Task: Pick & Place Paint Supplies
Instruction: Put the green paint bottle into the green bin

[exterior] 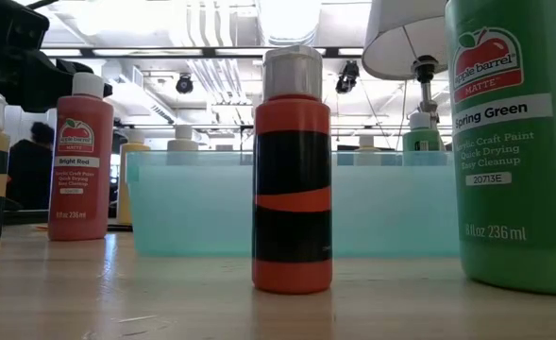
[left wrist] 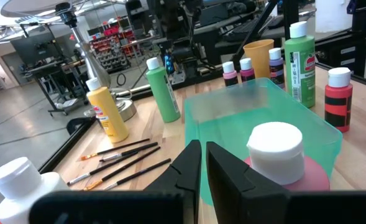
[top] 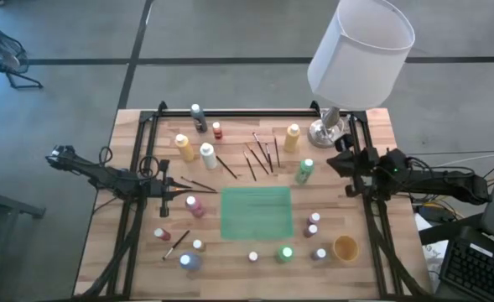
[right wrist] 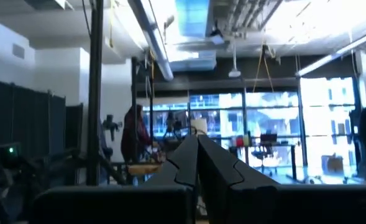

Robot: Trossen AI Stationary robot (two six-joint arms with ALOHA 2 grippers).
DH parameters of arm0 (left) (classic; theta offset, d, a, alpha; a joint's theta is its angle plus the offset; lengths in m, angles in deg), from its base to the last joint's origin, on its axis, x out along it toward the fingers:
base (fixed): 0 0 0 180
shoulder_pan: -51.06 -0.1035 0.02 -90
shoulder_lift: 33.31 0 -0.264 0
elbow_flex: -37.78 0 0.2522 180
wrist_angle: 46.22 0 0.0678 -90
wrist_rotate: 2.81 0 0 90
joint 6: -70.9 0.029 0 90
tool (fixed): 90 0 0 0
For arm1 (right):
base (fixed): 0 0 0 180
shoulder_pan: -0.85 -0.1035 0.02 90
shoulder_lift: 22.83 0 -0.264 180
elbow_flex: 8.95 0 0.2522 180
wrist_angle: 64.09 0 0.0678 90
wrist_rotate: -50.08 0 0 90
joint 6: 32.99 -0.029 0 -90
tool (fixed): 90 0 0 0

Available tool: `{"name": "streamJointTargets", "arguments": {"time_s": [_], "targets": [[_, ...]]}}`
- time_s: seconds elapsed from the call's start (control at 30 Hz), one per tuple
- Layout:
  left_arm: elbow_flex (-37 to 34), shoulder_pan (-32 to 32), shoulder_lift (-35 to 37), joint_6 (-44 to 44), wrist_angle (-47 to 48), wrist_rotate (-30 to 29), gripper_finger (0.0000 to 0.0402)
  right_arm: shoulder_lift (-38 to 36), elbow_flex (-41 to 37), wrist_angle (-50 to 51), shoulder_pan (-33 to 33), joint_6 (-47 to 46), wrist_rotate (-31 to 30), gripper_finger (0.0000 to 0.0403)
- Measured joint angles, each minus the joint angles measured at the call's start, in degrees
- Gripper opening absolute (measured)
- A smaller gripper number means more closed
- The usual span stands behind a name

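Though hard to grade from one look, judged as barely begun. No bottle or brush seen inside the translucent green bin (top: 257, 231) at mid-surface (top: 230, 277). Paint supplies found loose on all sides of it: yellow bottle (top: 183, 146) and white bottle (top: 207, 154) beyond its far left corner, brushes (top: 259, 156) fanned just past its far edge, green bottle (top: 304, 170) off its far right corner, more small bottles along the near and right sides. Left tool (top: 179, 199) low at the bin's left side, fingers all but together and clamped on nothing, a pale-capped red bottle (top: 195, 205) just beside it. Right tool (top: 340, 164) off at the surface's right edge, fingers together, holding nothing. Practically all placing judged outstanding.
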Motion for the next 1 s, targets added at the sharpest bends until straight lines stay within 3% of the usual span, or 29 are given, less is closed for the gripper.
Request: {"name": "streamJointTargets", "arguments": {"time_s": [0.1, 0.4, 0.83, 1.0], "targets": [[0.0, 0.0, 0.0, 0.01, -0.02, 0.0, 0.003, 1.86, 4.82, 7.88, -0.09, 0.17, -0.04, 0.0008], [0.0, 0.0, 0.0, -0.01, -0.02, 0.0, 0.003, 8.99, 22.55, 45.95, -0.5, -0.73, -3.16, 0.0008], [0.0, 0.0, 0.0, -0.01, -0.02, 0.0, 0.003, 25.07, 32.48, 47.09, -11.3, 3.82, -6.05, 0.0008], [0.0, 0.0, 0.0, -0.01, -0.02, -0.01, 0.003, 29.29, 36.2, 54.09, -16.09, 3.34, -15.79, 0.0008]]}}
